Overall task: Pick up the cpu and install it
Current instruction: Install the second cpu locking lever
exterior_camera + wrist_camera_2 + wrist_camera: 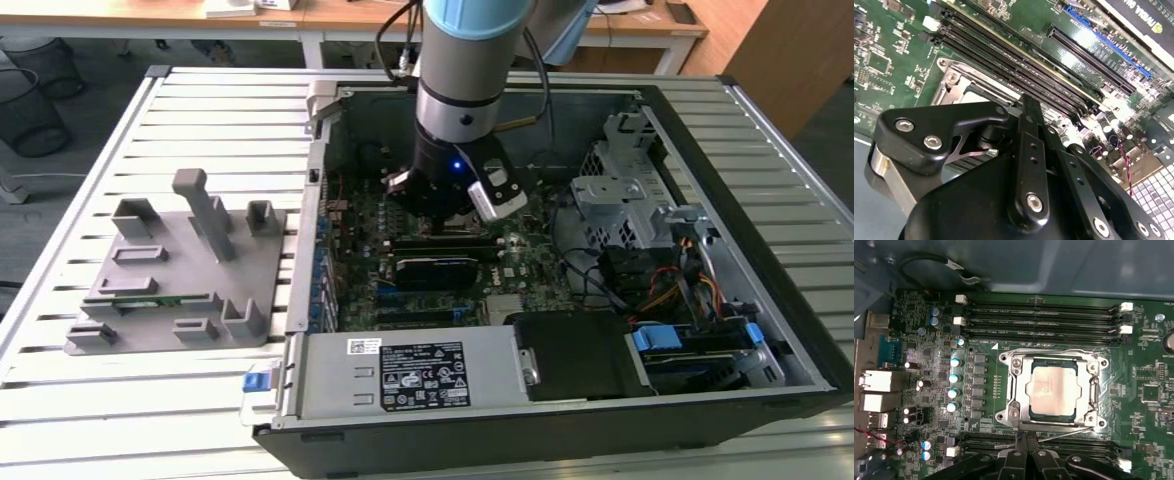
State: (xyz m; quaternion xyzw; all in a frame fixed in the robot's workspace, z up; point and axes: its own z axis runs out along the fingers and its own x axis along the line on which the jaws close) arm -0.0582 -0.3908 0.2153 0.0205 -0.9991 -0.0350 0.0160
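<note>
The cpu (1052,391), a silvery square chip with a thin green edge, lies flat inside the metal socket frame (1014,385) on the green motherboard. In the first wrist view my gripper (1026,450) is just beside the frame's near side. Its black fingers (1021,442) are pressed together with nothing between them, so it is shut and apart from the chip. In the exterior view the gripper (441,215) reaches down into the open computer case (747,330) over the board. The second wrist view shows the gripper body (1026,165) above the socket frame (956,82).
Empty memory slots (1044,315) run along the far side of the socket, and more slots (1074,444) lie by the fingers. A black card (434,270), power supply (414,372), drive cage (627,200) and cables crowd the case. A grey fixture tray (174,270) holding a green memory stick (147,298) sits at the exterior view's left.
</note>
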